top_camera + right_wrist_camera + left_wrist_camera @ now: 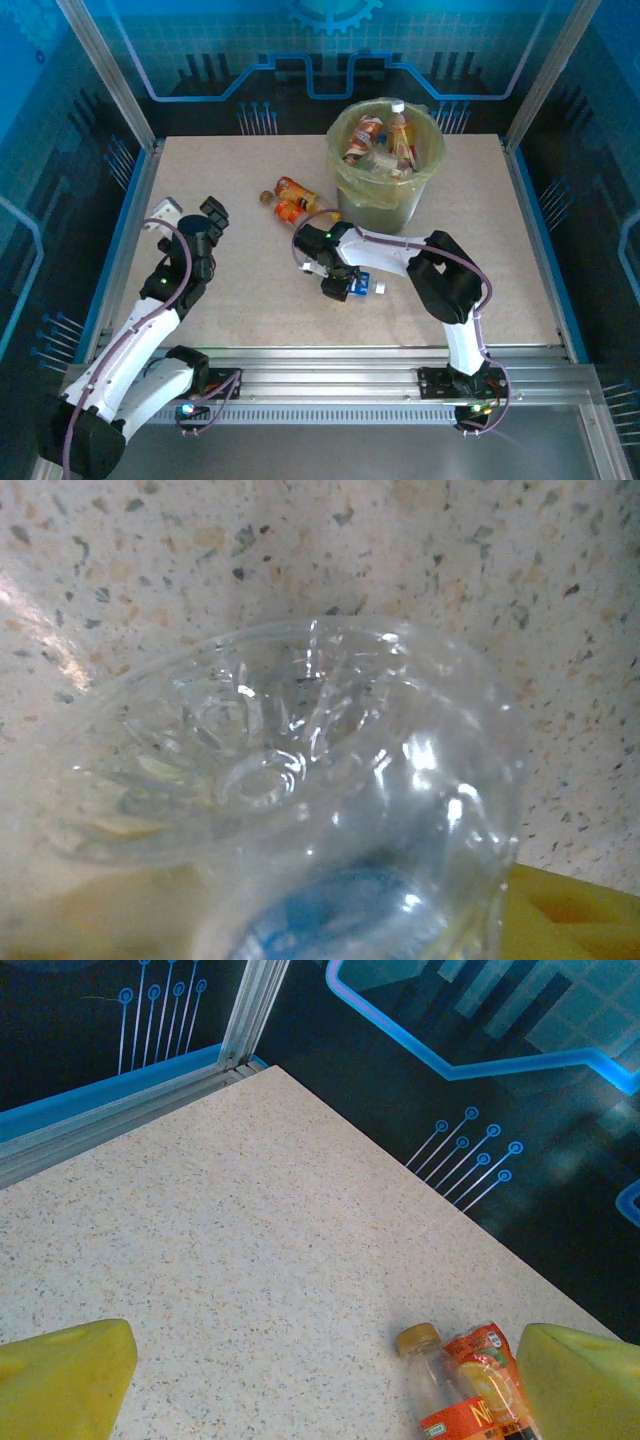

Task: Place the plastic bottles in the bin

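Your left arm rises from the near-left corner of the speckled desk. Its left gripper hangs over the left half, yellow fingers spread wide and nothing held. Just beside the right finger in the left wrist view lie two loose bottles, one with a gold cap and one with an orange label, side by side on the desk near the bin's foot. At centre, the right gripper is down on a clear bottle with a blue label and white cap, lying on the desk. One yellow finger shows beside it. You cannot tell whether the fingers have pinched it. At the far edge, right of centre, stands the bin, with several binned bottles already inside its liner.
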### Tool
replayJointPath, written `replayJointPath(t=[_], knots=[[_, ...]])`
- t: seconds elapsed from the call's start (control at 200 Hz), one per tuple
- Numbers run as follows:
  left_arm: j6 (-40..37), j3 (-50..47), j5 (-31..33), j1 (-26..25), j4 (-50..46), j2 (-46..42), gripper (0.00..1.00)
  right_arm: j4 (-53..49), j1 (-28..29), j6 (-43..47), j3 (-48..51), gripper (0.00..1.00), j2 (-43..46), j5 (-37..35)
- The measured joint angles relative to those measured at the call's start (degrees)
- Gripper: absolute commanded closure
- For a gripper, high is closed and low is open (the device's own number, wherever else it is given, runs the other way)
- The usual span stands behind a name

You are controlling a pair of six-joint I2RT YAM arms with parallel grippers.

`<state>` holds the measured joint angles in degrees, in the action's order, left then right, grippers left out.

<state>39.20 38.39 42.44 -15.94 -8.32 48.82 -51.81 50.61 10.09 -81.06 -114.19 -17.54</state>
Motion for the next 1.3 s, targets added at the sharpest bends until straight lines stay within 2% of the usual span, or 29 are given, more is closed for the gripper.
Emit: replayJointPath(t=[0.2, 0.325, 0.54, 0.695, 0.9, 1.051, 1.181, 1.296], knots=[[0.39, 0.00, 0.00, 0.04, -0.09, 0.00, 0.01, -1.38, 0.87, -0.83, -0.44, 0.46, 1.27, 1.01], [0.39, 0.00, 0.00, 0.04, -0.42, 0.00, 0.01, -3.74, 2.93, -1.68, -4.02, 0.48, 5.79, 1.97], [0.31, 0.02, -0.02, 0.04, -0.42, 0.00, 0.01, -5.75, 4.00, -4.20, -18.80, 0.50, 17.73, 3.04], [-0.28, 0.02, -0.26, 0.07, -0.39, 0.00, 0.01, -7.08, 2.25, -5.62, -31.41, 0.50, 21.20, 2.49], [-0.76, 0.02, -1.66, 0.11, -0.35, 0.24, 0.01, -7.17, -4.20, -5.40, -44.78, 0.50, 20.04, -1.55], [-1.46, 0.04, -3.17, 0.11, -0.33, 1.46, 0.01, -7.34, -13.79, -6.95, -54.23, 0.50, 14.80, -1.92], [-1.88, 0.13, -4.39, 0.11, -0.02, 2.62, 0.01, -7.34, -21.62, -10.49, -57.79, 0.50, 10.14, -1.97], [-2.10, 0.37, -5.46, 0.11, 0.09, 3.74, 0.01, -7.93, -25.33, -13.03, -59.41, 0.50, 6.08, -2.67]])
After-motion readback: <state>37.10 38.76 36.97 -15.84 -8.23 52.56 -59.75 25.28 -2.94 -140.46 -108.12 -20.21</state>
